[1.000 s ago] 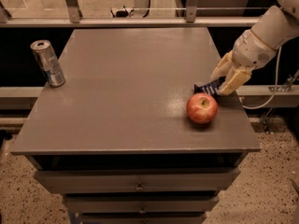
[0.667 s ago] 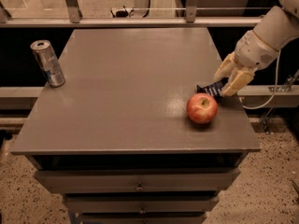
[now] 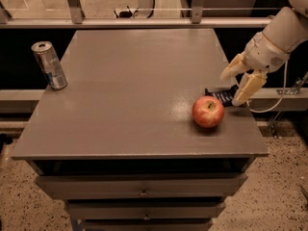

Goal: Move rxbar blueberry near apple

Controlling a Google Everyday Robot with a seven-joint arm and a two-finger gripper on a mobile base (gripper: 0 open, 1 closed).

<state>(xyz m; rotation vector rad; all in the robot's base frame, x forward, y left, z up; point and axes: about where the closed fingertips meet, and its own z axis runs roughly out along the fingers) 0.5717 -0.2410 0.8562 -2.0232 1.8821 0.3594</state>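
Observation:
The red apple (image 3: 208,111) sits on the grey table (image 3: 134,81) near its right front corner. The rxbar blueberry (image 3: 221,96), a dark navy flat bar, lies on the table just behind and to the right of the apple, close to it. My gripper (image 3: 234,87) hangs over the bar's right end at the table's right edge. Its two cream fingers (image 3: 246,88) are spread apart and hold nothing. The far finger (image 3: 232,67) is raised above the table.
A silver-blue drink can (image 3: 49,65) stands at the table's left edge. Drawers (image 3: 142,190) sit below the table front. A railing (image 3: 144,20) runs behind the table. A cable (image 3: 284,93) hangs by the arm at the right.
The gripper has opened and lifted slightly off the bar, shifting a little right. The bar stays lying beside the apple. The apple and can have not moved.

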